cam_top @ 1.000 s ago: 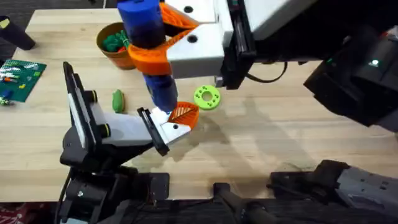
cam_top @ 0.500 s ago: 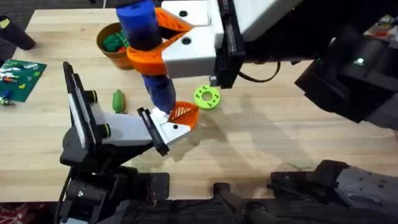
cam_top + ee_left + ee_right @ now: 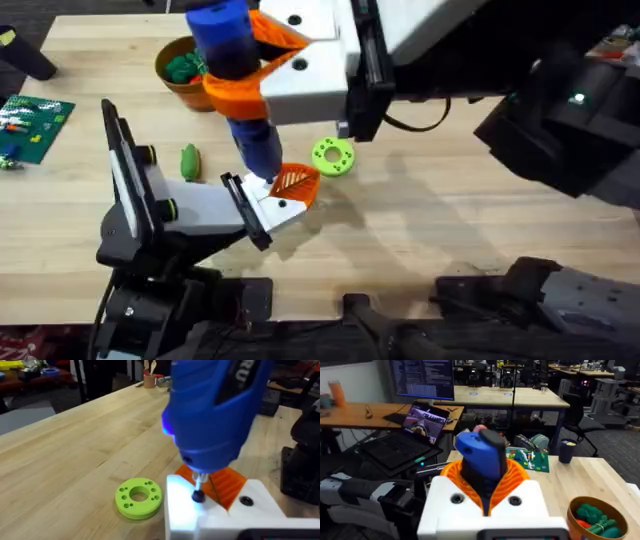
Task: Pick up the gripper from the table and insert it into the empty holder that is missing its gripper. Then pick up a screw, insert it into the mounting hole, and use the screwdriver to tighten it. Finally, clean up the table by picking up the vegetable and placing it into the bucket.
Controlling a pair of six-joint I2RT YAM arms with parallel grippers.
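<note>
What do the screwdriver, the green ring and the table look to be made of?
Screwdriver: glossy blue, likely moulded plastic, with a thin metal-looking bit.
Green ring: matte, probably printed plastic, judging by its flat uniform colour and neat holes.
Table: light wood, visible plank grain, satin finish.

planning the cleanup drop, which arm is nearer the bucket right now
Right. Its tool, clamped on the screwdriver, hangs just beside the bucket at the far side; the left arm sits at the near table edge, past the holder.
</note>
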